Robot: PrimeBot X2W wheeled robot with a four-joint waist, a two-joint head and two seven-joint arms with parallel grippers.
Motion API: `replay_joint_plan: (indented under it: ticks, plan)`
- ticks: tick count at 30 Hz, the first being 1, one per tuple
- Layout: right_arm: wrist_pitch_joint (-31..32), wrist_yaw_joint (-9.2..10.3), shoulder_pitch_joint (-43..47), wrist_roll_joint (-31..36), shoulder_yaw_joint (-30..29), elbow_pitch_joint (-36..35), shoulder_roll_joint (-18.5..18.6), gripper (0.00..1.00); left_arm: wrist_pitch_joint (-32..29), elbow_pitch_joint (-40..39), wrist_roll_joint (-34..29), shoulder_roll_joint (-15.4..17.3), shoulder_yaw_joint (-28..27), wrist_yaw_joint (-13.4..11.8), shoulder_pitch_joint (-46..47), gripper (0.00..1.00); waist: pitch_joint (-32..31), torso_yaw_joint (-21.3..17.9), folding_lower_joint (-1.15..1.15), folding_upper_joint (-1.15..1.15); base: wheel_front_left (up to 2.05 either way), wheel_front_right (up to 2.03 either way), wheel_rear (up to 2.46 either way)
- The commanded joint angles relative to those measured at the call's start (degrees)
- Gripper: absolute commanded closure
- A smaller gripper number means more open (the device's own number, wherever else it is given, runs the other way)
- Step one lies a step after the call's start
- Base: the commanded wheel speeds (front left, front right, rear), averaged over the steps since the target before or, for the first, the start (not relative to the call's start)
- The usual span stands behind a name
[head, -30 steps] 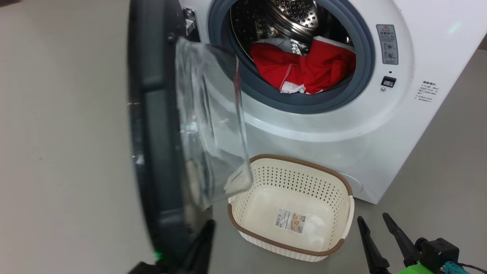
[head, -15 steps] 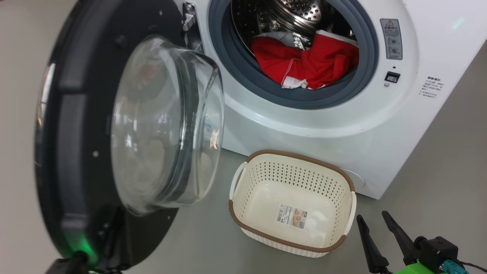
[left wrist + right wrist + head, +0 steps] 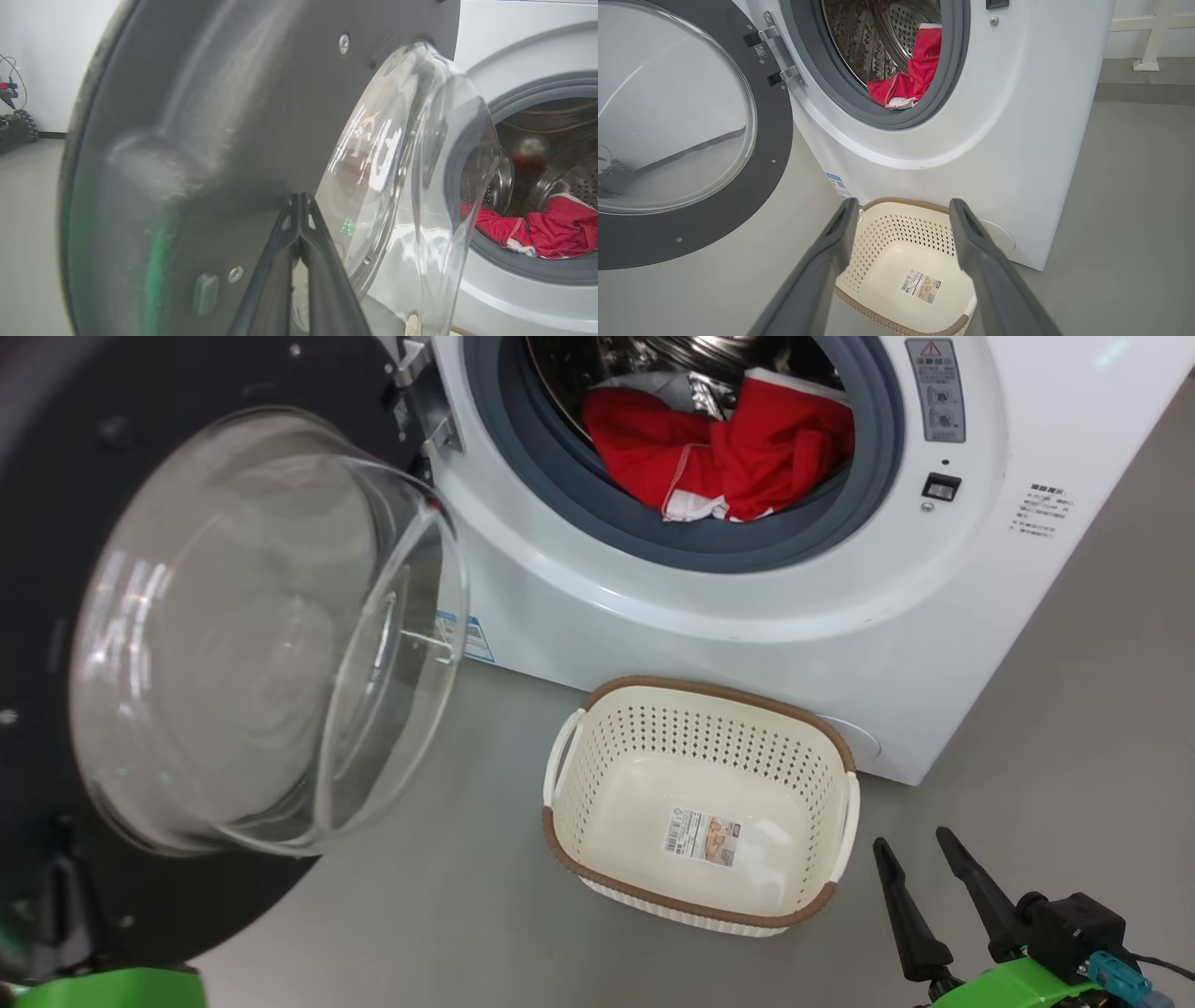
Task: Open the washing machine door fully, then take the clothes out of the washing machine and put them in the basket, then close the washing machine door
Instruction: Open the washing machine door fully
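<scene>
Head view: washing machine door (image 3: 37, 523) stands wide at 9 o'clock. Clothes (image 3: 719, 457) lie inside the washing machine (image 3: 653, 607) at 12 o'clock; basket (image 3: 719, 691) sits on the floor (image 3: 420, 896) just below it, near 5 o'clock. My left gripper (image 3: 299, 200) is clenched, tips against the door's dark inner face. My right gripper (image 3: 913, 845) is spread and holds nothing, at 4 o'clock. Risks: tips skid off that smooth face onto the glass (image 3: 411, 186); the unheld door drifts back across my reach.

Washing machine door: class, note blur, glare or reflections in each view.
Head view: the washing machine door blurred, white glare streaks on its glass; left wrist view: rim smeared, green glow, bright glare; right wrist view: sharp, faint reflections.
</scene>
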State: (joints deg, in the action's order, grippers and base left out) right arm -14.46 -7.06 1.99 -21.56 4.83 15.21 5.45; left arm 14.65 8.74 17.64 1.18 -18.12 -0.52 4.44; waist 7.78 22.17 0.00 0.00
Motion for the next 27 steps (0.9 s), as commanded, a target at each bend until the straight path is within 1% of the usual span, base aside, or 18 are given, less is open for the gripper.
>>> replay_joint_plan:
  ticks: [1, 6, 11, 18, 27]
  plan:
    - [-0.53, -0.43, -2.43, 0.24, 1.63, -1.40, 0.81, 0.00, 0.35, -0.78, -0.90, 1.70, -4.02, 0.03, 2.42, 1.00, 0.50, -0.45, 0.00, 0.00, 0.00, 0.00, 0.00]
    - [-0.53, -0.43, -2.70, 0.22, 1.65, -1.42, 1.04, 0.00, 0.35, 1.83, -3.47, 2.28, -9.74, 1.95, 5.34, 1.00, 0.95, -0.88, 0.00, 0.00, 0.00, 0.00, 0.00]
    - [-0.53, -0.43, -2.92, 0.16, 1.92, -1.31, 1.27, 0.00, 0.35, 5.21, -5.91, 3.42, -13.50, 3.64, 8.62, 1.00, 1.13, -1.35, 0.00, 0.00, 0.00, 0.00, 0.00]
    - [-0.53, -0.43, -3.44, 0.19, 2.58, -1.45, 1.65, 0.00, 0.35, 10.65, -8.26, 5.58, -17.86, 4.99, 13.16, 1.00, 1.92, -2.45, 0.00, 0.00, 0.00, 0.00, 0.00]
    - [-0.54, -0.43, -3.91, 0.12, 2.82, -1.72, 2.33, 0.00, 0.35, 16.15, -10.59, 7.48, -22.34, 5.54, 17.88, 1.00, 3.14, -3.40, 0.00, 0.00, 0.00, 0.00, 0.00]
